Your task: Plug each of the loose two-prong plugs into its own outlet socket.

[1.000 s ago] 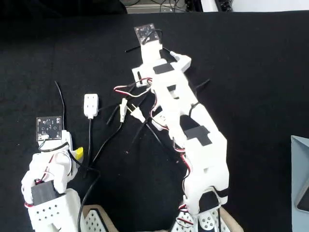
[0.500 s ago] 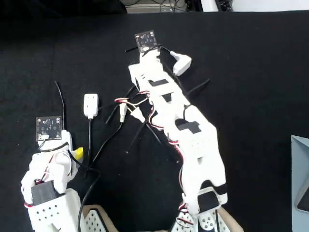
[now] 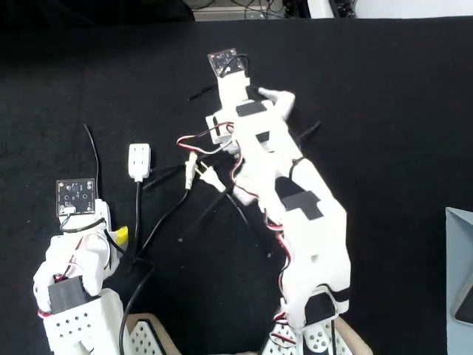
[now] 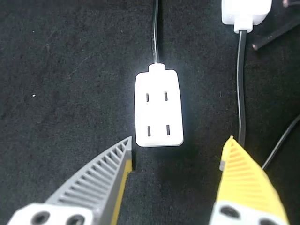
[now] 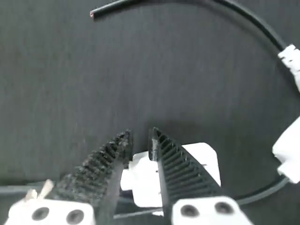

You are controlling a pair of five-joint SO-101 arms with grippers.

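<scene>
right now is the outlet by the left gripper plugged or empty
Empty: in the left wrist view all four slots of the outlet are bare, with nothing pushed into them.

Light falls evenly from overhead and the black cloth [image 3: 384, 111] swallows it, so I see almost no shadows. The white outlet block [image 4: 158, 108] glares with a halo on my left wrist feed. On the right wrist feed the plug [image 5: 206, 157] looks duller.

The table cover [image 4: 56, 56] is black cloth, matt and faintly fuzzy. The outlet socket [image 4: 158, 108] is smooth white plastic — glossy enough to glare. The left gripper [image 4: 179, 140] is ribbed plastic, grey and yellow; the right gripper [image 5: 139, 132] — ribbed too, matt black.
</scene>
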